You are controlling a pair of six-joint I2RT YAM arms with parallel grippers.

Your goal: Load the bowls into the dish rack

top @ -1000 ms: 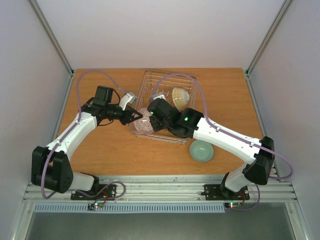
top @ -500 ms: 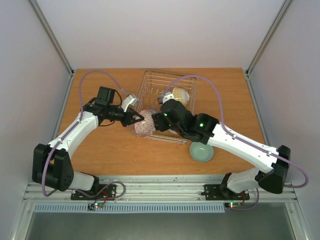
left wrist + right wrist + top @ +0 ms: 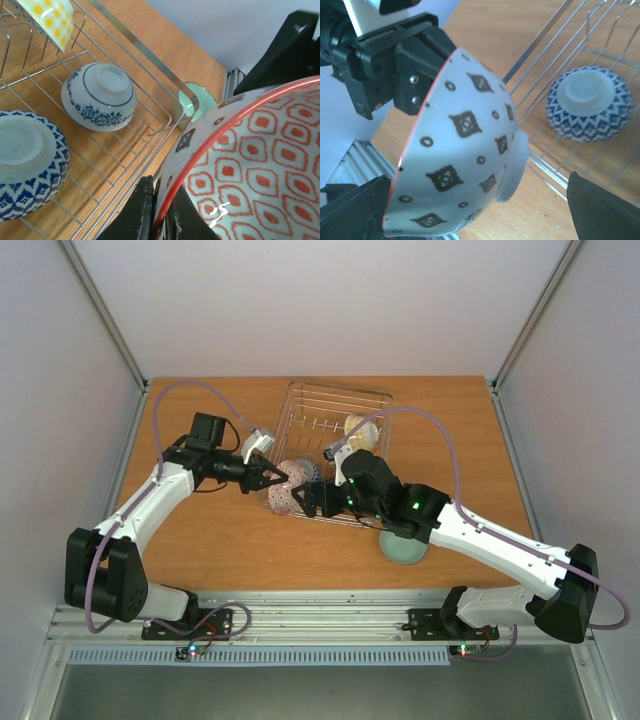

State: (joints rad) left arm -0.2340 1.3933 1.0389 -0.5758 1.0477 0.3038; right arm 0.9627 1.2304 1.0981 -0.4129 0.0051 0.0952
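The red bowl (image 3: 250, 165) is pinched at its rim by the left gripper (image 3: 159, 202) at the rack (image 3: 300, 390) corner; the right gripper (image 3: 306, 496) is spread wide beside it.

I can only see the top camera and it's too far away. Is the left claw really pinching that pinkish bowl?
Observer: Yes. The left wrist view shows the left gripper shut on the rim of the red bowl.
Operator: Is the other claw holding it too?
Observer: No. In the right wrist view the right gripper is open wide, with the bowl between its fingers.
Operator: How many bowls are in the rack already?
Observer: Three. One is hidden from you: a flowery blue bowl in the rack, its foot showing.
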